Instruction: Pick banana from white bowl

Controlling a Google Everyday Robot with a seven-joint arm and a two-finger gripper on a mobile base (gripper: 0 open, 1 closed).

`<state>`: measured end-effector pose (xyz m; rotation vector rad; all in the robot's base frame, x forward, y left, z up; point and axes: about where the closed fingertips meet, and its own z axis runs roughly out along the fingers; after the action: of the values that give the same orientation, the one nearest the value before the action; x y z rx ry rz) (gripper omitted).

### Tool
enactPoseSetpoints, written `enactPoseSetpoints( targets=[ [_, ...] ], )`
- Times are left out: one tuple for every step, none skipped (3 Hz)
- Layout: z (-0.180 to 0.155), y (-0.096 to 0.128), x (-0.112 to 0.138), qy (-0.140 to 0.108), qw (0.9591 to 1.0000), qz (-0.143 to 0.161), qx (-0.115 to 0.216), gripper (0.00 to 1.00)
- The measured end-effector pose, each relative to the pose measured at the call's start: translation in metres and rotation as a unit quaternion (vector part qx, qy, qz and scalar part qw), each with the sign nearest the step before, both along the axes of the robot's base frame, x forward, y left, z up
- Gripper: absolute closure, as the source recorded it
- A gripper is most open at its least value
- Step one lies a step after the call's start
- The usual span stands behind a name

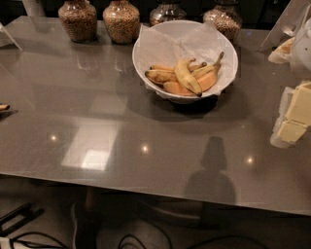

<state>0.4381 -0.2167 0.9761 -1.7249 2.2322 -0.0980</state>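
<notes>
**Q:** Which item is the subject of the figure, and where is it?

**A:** The small curved pale-yellow banana (pixel 187 78) with a blackened tip. It lies slantwise inside the large round deep white bowl (pixel 232 54), at the back centre of the glossy grey tabletop (pixel 146 126). Its dark tip points toward the near rim.

**Q:** What surrounds it in the bowl?

**A:** Crinkled white paper lining (pixel 163 44) rises behind it. It rests on top of the deeper orange-toned bananas (pixel 206 80). A browner, darker-skinned banana (pixel 160 76) touches it on the left. A thin stem (pixel 218 59) sticks up toward the far right rim.

**Q:** Where is the gripper?

**A:** The pale cream, blocky gripper (pixel 292 122) hangs at the right edge of the view, over the table's right side. It is lower in the frame than the bowl and well apart from it. It holds nothing that can be seen, and it is open.

**Q:** What else stands nearby?

**A:** Four round glass jars of brown grain line the far edge: the first jar (pixel 77 20), the second jar (pixel 121 20), the third jar (pixel 166 12) and the fourth jar (pixel 222 19). The last two stand just behind the bowl. A dark shadow (pixel 211 170) falls on the near tabletop, and black cables (pixel 34 238) lie on the floor below.
</notes>
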Motion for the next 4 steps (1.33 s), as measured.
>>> enactPoseSetpoints(
  targets=[
    [0.000, 0.000, 0.000, 0.000, 1.0000, 0.000, 0.000, 0.00],
    [-0.004, 0.010, 0.020, -0.012, 0.9990, -0.004, 0.042, 0.00],
    [-0.015, 0.033, 0.064, -0.022, 0.9933, -0.024, 0.111, 0.00],
    [-0.017, 0.065, 0.111, -0.024, 0.9827, -0.069, 0.170, 0.00]
  ],
)
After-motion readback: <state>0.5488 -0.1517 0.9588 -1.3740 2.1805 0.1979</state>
